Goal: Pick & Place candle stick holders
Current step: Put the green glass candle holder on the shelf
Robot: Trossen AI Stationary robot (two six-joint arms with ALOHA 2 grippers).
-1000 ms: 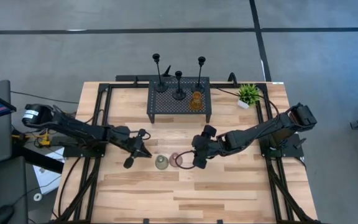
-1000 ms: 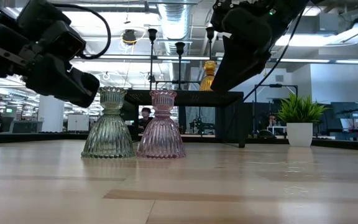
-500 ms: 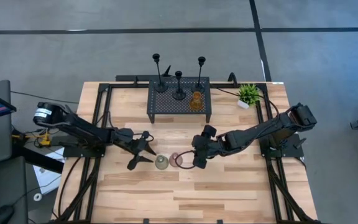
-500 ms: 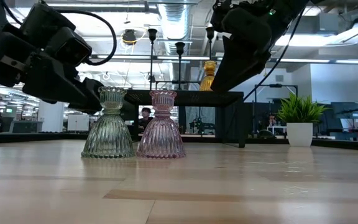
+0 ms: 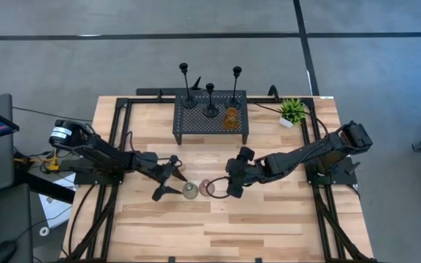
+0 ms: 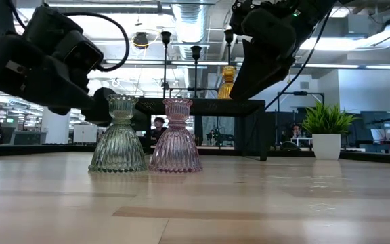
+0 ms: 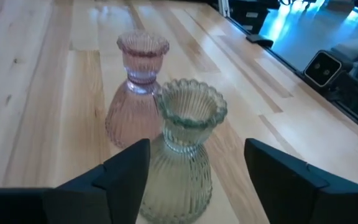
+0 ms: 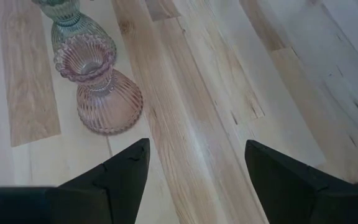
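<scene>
High view, largest to smallest: the counter; the black rack, taken as landmark, on which three black holders and the amber holder are carried; the green holder and pink holder, set touching on the counter in front of the rack. The left claw, released, is held just short of the green holder's neck; the right claw, also released, waits beside the pink one. A grasp appears near: an advance, closure, then a lift, is called for.

green holder, pink holder, upright, touching
</scene>
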